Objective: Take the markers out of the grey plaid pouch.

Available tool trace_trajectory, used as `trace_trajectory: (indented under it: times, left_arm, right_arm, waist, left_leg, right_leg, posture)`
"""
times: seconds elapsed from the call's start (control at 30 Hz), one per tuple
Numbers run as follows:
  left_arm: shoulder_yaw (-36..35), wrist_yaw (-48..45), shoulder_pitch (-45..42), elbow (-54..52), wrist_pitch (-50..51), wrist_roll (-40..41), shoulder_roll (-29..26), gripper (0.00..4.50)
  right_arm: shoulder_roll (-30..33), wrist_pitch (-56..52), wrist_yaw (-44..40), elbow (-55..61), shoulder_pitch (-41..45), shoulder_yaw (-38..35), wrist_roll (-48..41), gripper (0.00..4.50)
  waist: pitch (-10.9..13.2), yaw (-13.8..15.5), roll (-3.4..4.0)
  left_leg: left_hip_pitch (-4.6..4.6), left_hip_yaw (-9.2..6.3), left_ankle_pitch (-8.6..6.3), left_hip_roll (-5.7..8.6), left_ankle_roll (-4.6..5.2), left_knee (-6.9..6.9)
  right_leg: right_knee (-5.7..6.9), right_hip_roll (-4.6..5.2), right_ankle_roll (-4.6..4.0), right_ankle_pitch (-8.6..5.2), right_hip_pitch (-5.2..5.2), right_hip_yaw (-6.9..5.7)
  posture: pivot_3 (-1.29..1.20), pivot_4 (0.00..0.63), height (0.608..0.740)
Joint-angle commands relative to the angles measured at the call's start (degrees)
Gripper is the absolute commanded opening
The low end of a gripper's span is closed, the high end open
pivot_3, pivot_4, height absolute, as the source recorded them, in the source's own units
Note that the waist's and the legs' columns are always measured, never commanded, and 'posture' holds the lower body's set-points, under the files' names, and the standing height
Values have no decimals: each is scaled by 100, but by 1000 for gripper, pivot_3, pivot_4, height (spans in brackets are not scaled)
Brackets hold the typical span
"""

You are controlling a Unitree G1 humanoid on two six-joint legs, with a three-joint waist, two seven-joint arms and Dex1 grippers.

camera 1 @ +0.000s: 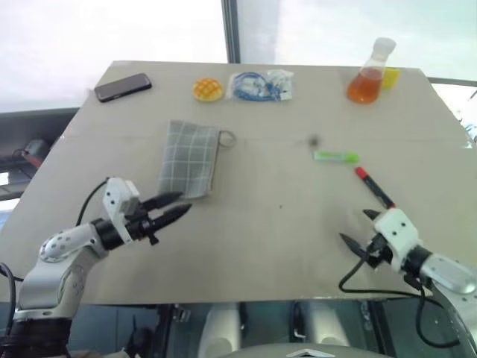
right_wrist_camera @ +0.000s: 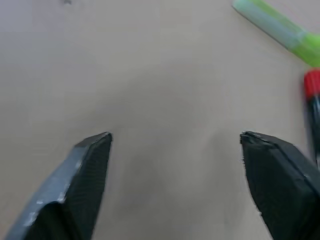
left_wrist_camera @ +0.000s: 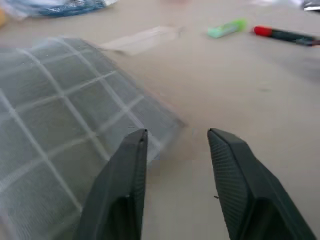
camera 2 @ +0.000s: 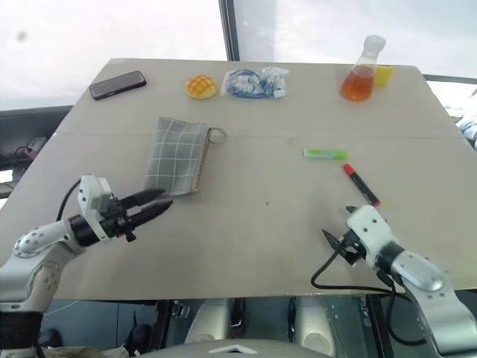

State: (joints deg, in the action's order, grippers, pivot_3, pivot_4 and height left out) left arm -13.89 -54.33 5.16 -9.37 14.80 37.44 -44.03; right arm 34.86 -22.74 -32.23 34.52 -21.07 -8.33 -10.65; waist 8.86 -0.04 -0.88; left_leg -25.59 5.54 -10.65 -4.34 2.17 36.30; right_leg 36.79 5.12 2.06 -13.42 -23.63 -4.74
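With both jaws parted and empty, the green highlighter and black marker lie out on the table, well apart from the grey plaid pouch; my left gripper near its corner could snag it.

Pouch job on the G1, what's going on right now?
Both markers are already out: the green highlighter and the black marker with a red end lie bare on the table, well clear of the grey plaid pouch. Neither claw holds anything. The left claw sits open just off the pouch's near corner, and the right claw is wide open over bare table near the red-ended marker.
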Motion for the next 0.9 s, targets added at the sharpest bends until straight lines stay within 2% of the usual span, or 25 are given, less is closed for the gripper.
trace_trajectory:
  times: [0.03, 0.2, 0.3, 0.4, 0.47, 0.53, 0.7, 0.9]
  left_arm:
    - [-43, 237, 58, -243, -50, -304, 74, 1970]
    - [-18, 691, -603, 1169, -947, -1458, 87, 1970]
    - [-21, 384, -849, 1620, -1383, -1583, 69, 1970]
    - [-126, -492, -458, 1026, -1091, -835, 30, 1970]
    - [-220, -645, -267, 744, -731, -526, -14, 1970]
    - [-245, -700, -133, 552, -574, -464, -60, 1970]
    - [-145, -788, 127, 160, -305, -482, -117, 1970]
    - [-122, -911, 493, -201, -182, -506, -82, 1970]
  right_arm:
    - [0, 289, -79, 382, -455, -525, -89, 4375]
    - [-91, 325, 60, 281, -181, -411, 9, 4375]
    - [-167, 281, 74, 310, -39, -306, 4, 4375]
    - [-101, 533, -172, 385, -362, -405, -22, 4375]
    - [-51, 594, -371, 445, -584, -568, -181, 4375]
    - [-9, 621, -478, 454, -713, -713, -265, 4375]
    - [117, 614, -747, 421, -1001, -1025, -438, 4375]
    - [178, 531, -966, 438, -1308, -1335, -624, 4375]
  waist:
    - [-4, 12, 6]
    - [2, -27, 27]
    - [5, -46, 37]
    - [-3, -45, 26]
    - [-16, -35, 4]
    - [-17, -14, 3]
    - [-17, 48, 4]
    - [-17, 82, 10]
  left_leg:
    - [3, -1, 0, 0, 0, 0]
    - [0, -13, -1, -12, 0, 0]
    - [-10, -33, -1, -24, 0, -2]
    - [-9, -23, 0, -14, 1, 4]
    - [-8, -3, -13, 17, 21, 7]
    - [-8, -2, -44, 35, 28, 9]
    - [-7, -10, -57, 15, 22, 9]
    - [7, -27, -74, -6, -16, 19]
  right_leg:
    - [0, 3, -1, 1, 1, 0]
    - [-27, 37, -1, 1, -11, -29]
    - [-68, 41, -2, 1, -17, -74]
    - [-87, 79, -21, 14, -18, -96]
    - [-85, 90, -27, 28, -20, -89]
    - [-86, 88, -44, 76, -20, -71]
    - [-85, 29, 27, 51, -18, -75]
    - [-82, 6, 3, 40, -16, -72]
  posture:
    - [0, 150, 740]
    - [0, 150, 740]
    - [0, 150, 740]
    - [0, 150, 740]
    - [0, 150, 740]
    - [0, 150, 740]
    - [0, 150, 740]
    - [0, 150, 740]
